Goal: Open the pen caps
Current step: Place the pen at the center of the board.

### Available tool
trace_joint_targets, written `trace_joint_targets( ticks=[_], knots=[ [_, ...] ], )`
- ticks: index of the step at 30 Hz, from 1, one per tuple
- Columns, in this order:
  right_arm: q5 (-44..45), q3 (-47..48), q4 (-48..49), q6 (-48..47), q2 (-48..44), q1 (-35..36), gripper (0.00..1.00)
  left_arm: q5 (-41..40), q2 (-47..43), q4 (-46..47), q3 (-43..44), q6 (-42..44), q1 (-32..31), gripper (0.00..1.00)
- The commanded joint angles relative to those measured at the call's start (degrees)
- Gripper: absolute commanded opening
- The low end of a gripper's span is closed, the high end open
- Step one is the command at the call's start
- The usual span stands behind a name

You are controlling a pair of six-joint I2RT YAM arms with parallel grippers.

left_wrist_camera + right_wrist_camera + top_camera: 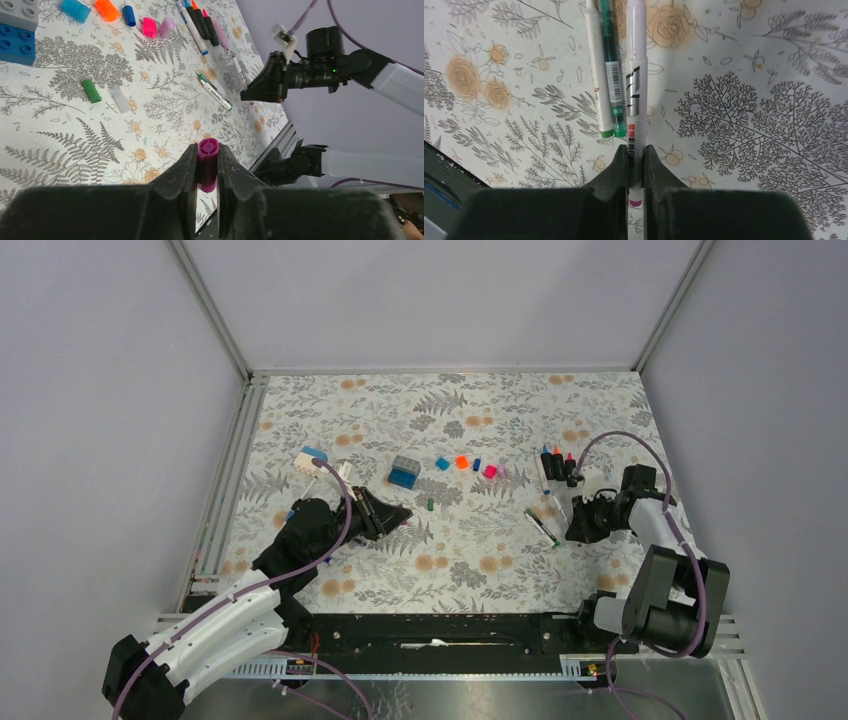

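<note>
Cap (208, 156) sits pinched between left jaws; white pen (635, 75) between right jaws.

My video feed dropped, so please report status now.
Left end effector shut on purple cap. Right end effector shut on white pen. Green pen lies beside it.

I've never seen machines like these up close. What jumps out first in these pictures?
On the left of the flowery table, the left gripper pinches a purple cap. On the right, the right gripper clamps a white pen beside a green pen. Near the table's middle, bright loose caps lie in a row next to a blue-and-grey block.
</note>
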Motion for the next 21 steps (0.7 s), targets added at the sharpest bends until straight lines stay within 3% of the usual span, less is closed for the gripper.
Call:
trace_joint_targets(
  ticks=[1,8,15,21],
  knots=[
    [3.7,2.6,0.4,1.2,3.5,1.4,0.09,1.5,-1.1,5.1,-0.7,-1.4,0.3,0.00],
    [6.1,5.2,0.5,3.0,9.8,4.3,0.14,2.1,0.0,5.4,-0.7,-1.5,0.3,0.00],
    [6.5,6.2,-0.1,4.1,12.1,4.4,0.38,3.4,1.4,5.5,-0.4,-1.9,0.3,0.00],
    [5.0,6.2,-0.8,4.6,9.9,4.4,0.43,4.7,2.6,5.3,0.4,-2.0,0.3,0.00]
  ],
)
